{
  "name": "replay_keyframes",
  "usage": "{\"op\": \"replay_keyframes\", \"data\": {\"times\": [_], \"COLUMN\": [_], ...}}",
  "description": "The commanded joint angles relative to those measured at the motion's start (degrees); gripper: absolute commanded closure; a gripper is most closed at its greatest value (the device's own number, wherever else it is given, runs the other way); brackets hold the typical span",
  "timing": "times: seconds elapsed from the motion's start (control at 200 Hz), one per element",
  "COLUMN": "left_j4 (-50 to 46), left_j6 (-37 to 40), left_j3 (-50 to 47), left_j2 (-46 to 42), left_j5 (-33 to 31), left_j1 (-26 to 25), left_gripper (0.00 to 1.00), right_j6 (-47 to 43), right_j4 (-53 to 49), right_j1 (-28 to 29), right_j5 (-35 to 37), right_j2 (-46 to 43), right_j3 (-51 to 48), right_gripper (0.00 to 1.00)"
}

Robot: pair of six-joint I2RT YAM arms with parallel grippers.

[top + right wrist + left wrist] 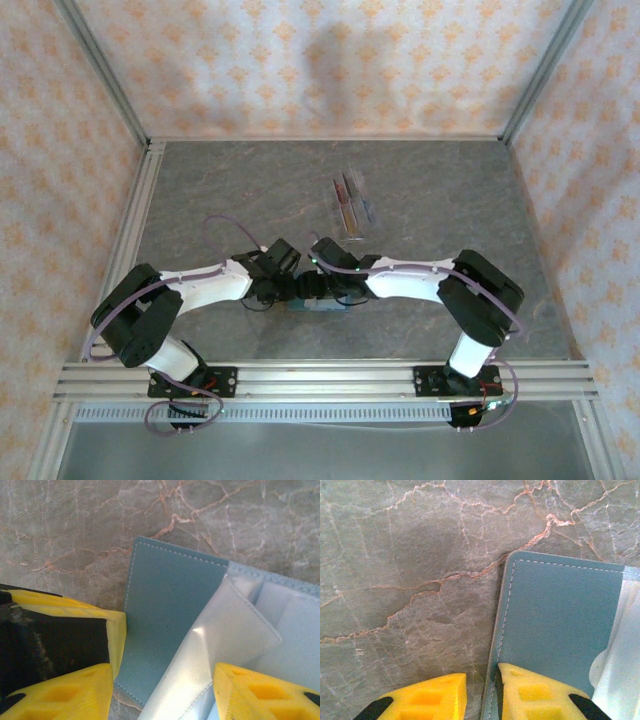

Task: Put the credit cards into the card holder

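Note:
The card holder (326, 305) lies open on the table between the two arms, with a teal cover (560, 615) and pale clear sleeves (225, 630) inside. My left gripper (482, 680) is nearly closed, the cover's stitched left edge lying loose between its yellow fingers (535, 695). My right gripper (165, 700) is open above the holder, one fingertip on each side of a raised clear sleeve and touching nothing. The credit cards (349, 203) stand in a clear rack farther back on the table, away from both grippers.
The grey marble table (220, 190) has bare room to the left, to the right and behind the rack. Aluminium rails (330, 380) run along the near edge, and patterned walls close in the other sides. The left gripper's finger (116, 630) shows in the right wrist view.

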Motion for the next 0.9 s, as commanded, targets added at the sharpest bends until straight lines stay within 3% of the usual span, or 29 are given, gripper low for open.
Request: {"op": "replay_keyframes", "data": {"times": [0.0, 0.45, 0.691, 0.896], "left_j4": [7.61, 6.85, 5.87, 1.72], "left_j6": [-1.24, -0.98, -0.71, -0.18], "left_j3": [-2.72, -2.54, -2.63, -2.45], "left_j2": [5.09, 4.58, 3.61, -0.39], "left_j5": [2.01, 1.33, 1.07, 0.36], "left_j1": [-1.56, -1.51, -1.46, -0.49], "left_gripper": [0.76, 0.76, 0.76, 0.72], "right_j6": [2.98, 6.40, 2.95, 1.61], "right_j4": [4.15, 7.95, 3.72, 6.44], "right_j1": [0.64, 3.87, 3.34, -0.52], "right_j5": [-1.24, 0.63, 2.04, -3.58], "right_j2": [-1.84, -3.57, -2.46, 0.11], "right_j3": [-2.71, -7.91, -2.04, 1.31], "right_gripper": [0.44, 0.39, 0.38, 0.34]}}
